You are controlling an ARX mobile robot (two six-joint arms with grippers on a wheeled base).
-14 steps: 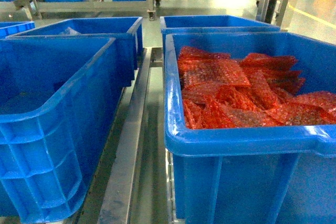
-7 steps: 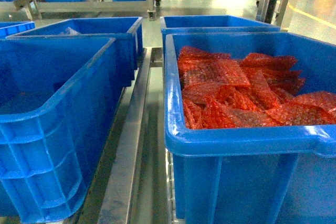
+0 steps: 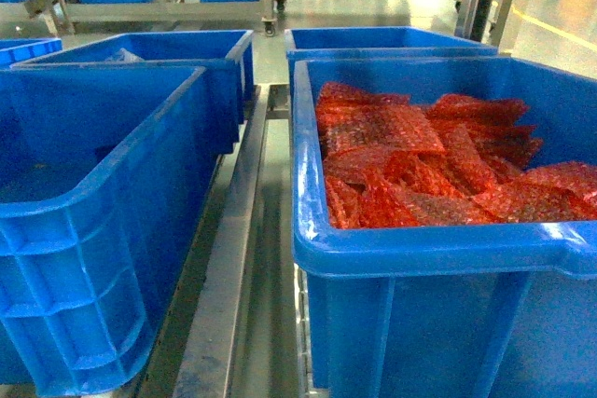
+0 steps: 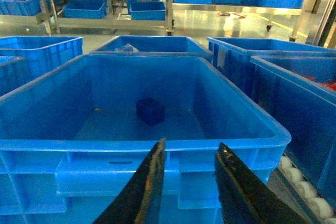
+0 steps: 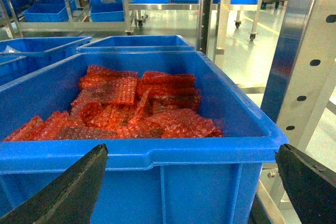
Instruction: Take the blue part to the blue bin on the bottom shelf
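Left wrist view shows the blue part [image 4: 150, 111] lying untouched in its bin [image 4: 157, 142], left gripper [image 4: 190, 153] narrowly parted and empty, right gripper [image 5: 189, 156] wide; nothing has shifted, so picking hasn't begun.

Bright, even overhead light fills all three views, with a cool bluish cast. The polished floor [image 3: 392, 2] in the background glares near white, and the steel rail [image 3: 224, 277] between the bins carries soft pale reflections. Shadows are faint inside the left bin [image 4: 142, 103]. The red bubble-wrap bags [image 3: 429, 165] sparkle with small highlights. Distant racks look soft and slightly blurred.
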